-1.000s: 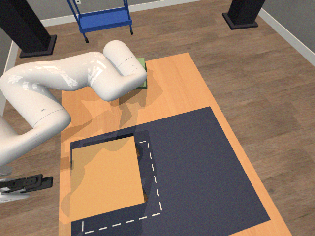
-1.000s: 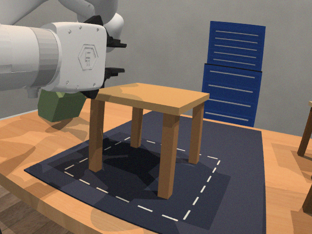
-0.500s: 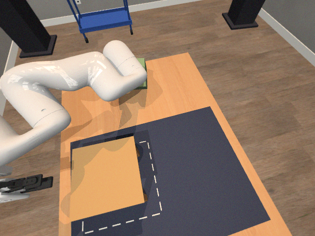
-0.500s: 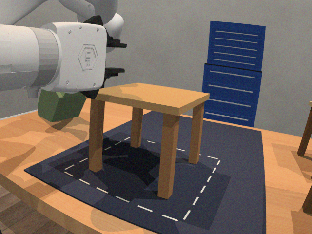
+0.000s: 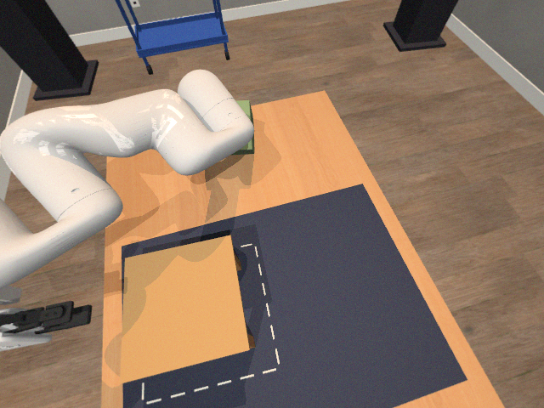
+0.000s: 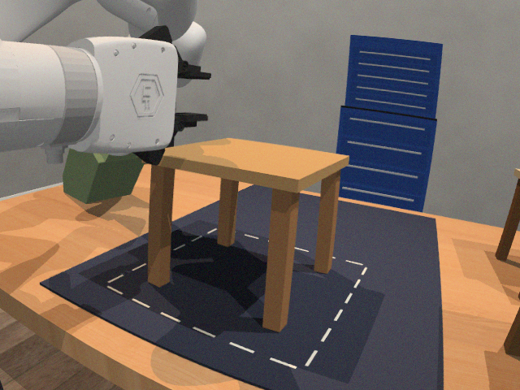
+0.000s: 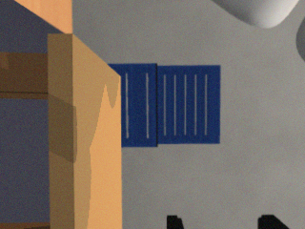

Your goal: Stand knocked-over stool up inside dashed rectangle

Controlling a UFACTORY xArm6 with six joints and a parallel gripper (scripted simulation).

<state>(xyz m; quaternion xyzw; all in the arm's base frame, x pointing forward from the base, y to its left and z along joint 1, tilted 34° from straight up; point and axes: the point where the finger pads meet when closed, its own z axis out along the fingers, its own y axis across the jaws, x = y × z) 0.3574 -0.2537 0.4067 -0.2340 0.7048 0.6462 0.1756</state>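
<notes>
The wooden stool (image 6: pixel 252 161) stands upright on all of its legs on the dark mat (image 5: pixel 342 285), inside the white dashed rectangle (image 6: pixel 335 312). From above I see its square seat (image 5: pixel 184 307). In the wrist view its seat edge (image 7: pixel 86 143) fills the left side. My gripper (image 6: pixel 192 96) hovers just off the stool's near left side, a little above seat height. Its black fingers stand apart with nothing between them. It also shows at the left edge of the overhead view (image 5: pixel 48 318), off the table's side. Its fingertips show at the bottom of the wrist view.
A green block (image 6: pixel 98 176) sits on the table behind my wrist. A blue cabinet (image 6: pixel 390 121) stands behind the table. Legs of another wooden piece (image 6: pixel 508 222) are at the right edge. A blue cart (image 5: pixel 179 32) and black pillars (image 5: pixel 43 48) stand on the floor.
</notes>
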